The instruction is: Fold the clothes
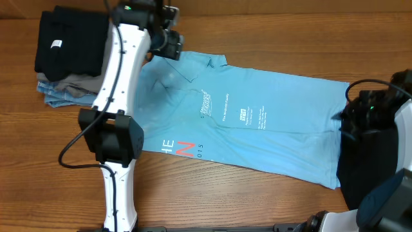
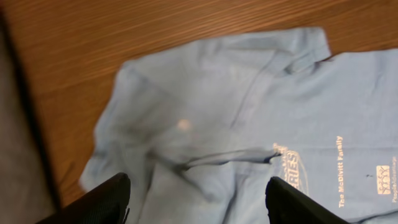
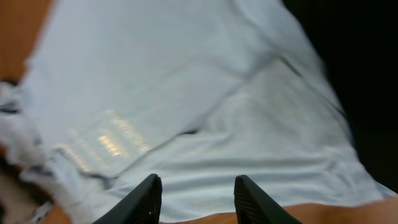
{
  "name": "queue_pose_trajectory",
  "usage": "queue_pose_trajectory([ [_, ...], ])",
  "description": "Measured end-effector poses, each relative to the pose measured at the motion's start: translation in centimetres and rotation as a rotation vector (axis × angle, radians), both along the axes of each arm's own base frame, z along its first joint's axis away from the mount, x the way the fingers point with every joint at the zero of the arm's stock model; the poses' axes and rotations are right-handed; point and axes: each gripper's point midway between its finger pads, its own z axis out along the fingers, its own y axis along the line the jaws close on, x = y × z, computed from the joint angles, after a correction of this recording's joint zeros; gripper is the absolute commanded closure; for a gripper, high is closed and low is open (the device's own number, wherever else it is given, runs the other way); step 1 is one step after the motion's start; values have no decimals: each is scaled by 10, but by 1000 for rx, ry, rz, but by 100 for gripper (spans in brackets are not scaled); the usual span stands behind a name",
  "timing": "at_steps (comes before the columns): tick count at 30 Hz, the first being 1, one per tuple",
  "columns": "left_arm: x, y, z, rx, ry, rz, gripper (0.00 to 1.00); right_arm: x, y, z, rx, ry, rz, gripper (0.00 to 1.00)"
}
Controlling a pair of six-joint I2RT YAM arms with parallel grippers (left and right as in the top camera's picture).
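Wooden table point(image 1: 193, 203) bears blue T-shirt point(image 2: 205, 93) reading "The McDivitt Family".

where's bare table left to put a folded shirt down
Bare wood: beyond the shirt; nearer, between left arm and right arm; left of the left arm. Crowded: stack top left, black garment right.

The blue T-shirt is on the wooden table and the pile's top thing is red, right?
No: the overhead view shows the folded fabric garment on the pile is black, not red. The light blue T-shirt does lie on the wooden table.
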Motion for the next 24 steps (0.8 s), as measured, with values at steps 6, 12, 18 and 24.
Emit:
queue_pose_trajectory([
  [6,3,-38,-35,50,-16,-118,36,8,13,17,70,-74,43,55],
  [12,2,-47,-96,133,61,-174,40,8,17,18,89,-83,56,55],
  [18,-3,-40,-152,171,152,-181,50,8,18,19,91,-86,59,54],
  [24,2,-41,-151,172,131,-179,70,9,17,19,90,-89,60,53],
])
